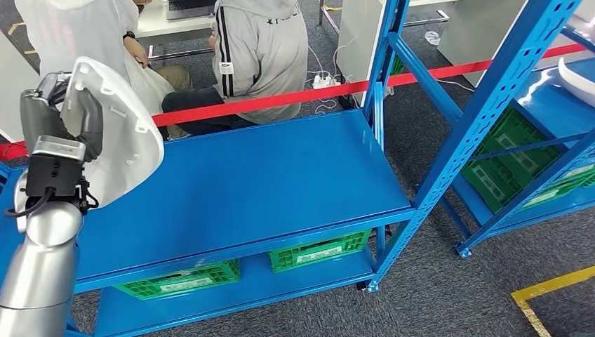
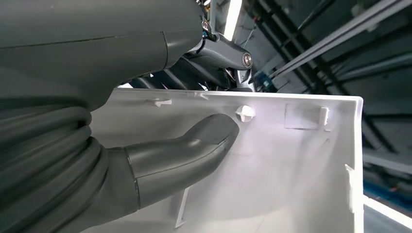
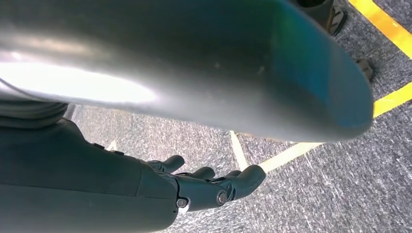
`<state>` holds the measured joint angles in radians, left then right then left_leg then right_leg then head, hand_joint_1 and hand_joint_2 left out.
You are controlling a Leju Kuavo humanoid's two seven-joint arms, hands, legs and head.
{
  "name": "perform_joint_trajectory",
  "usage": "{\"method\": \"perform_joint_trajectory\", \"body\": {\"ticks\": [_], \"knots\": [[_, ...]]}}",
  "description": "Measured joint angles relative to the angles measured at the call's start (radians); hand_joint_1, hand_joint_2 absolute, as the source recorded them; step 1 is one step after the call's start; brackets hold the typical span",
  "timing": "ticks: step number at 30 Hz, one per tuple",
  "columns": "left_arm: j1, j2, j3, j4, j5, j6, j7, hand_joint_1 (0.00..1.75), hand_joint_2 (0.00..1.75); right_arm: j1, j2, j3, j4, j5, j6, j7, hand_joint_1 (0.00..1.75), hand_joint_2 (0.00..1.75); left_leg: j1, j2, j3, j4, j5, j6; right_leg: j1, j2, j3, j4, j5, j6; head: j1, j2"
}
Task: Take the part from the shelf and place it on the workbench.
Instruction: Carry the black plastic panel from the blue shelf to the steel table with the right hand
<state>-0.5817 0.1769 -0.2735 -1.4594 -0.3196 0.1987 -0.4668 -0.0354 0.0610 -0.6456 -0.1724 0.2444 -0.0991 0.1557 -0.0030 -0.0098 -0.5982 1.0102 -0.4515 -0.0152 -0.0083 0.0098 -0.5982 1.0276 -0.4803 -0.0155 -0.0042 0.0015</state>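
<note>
My left hand (image 1: 62,112) holds a white moulded plastic part (image 1: 125,144) up at the left of the head view, above the left end of the blue shelf. In the left wrist view the thumb of my left hand (image 2: 180,158) presses on the part's ribbed inner face (image 2: 291,174), with the darker fingers behind its edge. My right hand (image 3: 214,187) hangs over the grey floor, its fingers loosely extended and holding nothing.
A blue shelf rack (image 1: 491,91) stands to the right, with another white part (image 1: 579,78) on it and green crates (image 1: 502,165) lower down. More green crates (image 1: 319,251) sit under the near shelf. Two people (image 1: 259,56) sit behind a red tape (image 1: 295,97).
</note>
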Motion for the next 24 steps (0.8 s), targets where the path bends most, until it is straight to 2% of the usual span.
{"method": "perform_joint_trajectory", "body": {"ticks": [6,13,16,20,21,22,24], "knots": [[0.033,0.018,0.024,-0.066,0.043,-0.015,-0.015,1.75,1.75,0.0,0.0,-0.002,0.0,0.009,0.003,0.0,0.0,0.0,-0.001,0.0,0.0,0.0,-0.001,0.001,-0.001,0.0,0.0,-0.001,0.0,0.0,0.0,0.0],[0.046,0.032,0.026,-0.084,0.07,-0.034,-0.015,1.75,1.75,-0.001,0.002,-0.002,0.0,0.017,0.003,0.0,0.0,0.0,-0.004,0.0,-0.001,0.006,-0.005,0.006,-0.002,-0.001,0.002,-0.001,-0.001,0.003,0.0,0.0],[0.049,0.035,0.026,-0.084,0.075,-0.036,-0.015,1.75,1.75,-0.001,0.005,-0.002,0.0,0.016,0.003,0.001,0.0,0.0,-0.005,0.0,-0.001,0.01,-0.009,0.011,-0.003,-0.001,0.004,-0.001,-0.002,0.007,0.0,0.0],[0.052,0.037,0.026,-0.086,0.078,-0.041,-0.013,1.75,1.75,0.0,0.008,-0.002,0.0,0.014,0.003,0.0,0.0,0.0,-0.002,0.001,0.003,0.006,-0.004,0.022,-0.004,0.0,0.01,-0.002,-0.004,0.02,0.0,0.0],[0.052,0.037,0.026,-0.087,0.079,-0.041,-0.013,1.75,1.75,0.0,0.008,-0.002,0.0,0.012,0.003,0.0,0.0,0.0,0.002,0.003,0.005,0.001,0.001,0.025,-0.003,-0.001,0.007,0.01,-0.015,0.023,0.001,0.0],[0.054,0.037,0.026,-0.087,0.081,-0.042,-0.013,1.75,1.75,0.0,0.008,-0.003,0.0,0.01,0.003,0.0,0.0,0.0,0.006,0.004,0.007,-0.005,0.005,0.028,-0.003,-0.001,-0.004,0.04,-0.038,0.027,0.003,0.0],[0.061,0.038,0.026,-0.087,0.087,-0.046,-0.016,1.75,1.75,0.001,0.009,-0.005,0.0,0.006,0.004,-0.001,0.0,0.0,0.008,0.008,0.006,-0.006,0.007,0.03,-0.005,-0.003,-0.053,0.155,-0.108,0.033,0.006,0.0]]}}
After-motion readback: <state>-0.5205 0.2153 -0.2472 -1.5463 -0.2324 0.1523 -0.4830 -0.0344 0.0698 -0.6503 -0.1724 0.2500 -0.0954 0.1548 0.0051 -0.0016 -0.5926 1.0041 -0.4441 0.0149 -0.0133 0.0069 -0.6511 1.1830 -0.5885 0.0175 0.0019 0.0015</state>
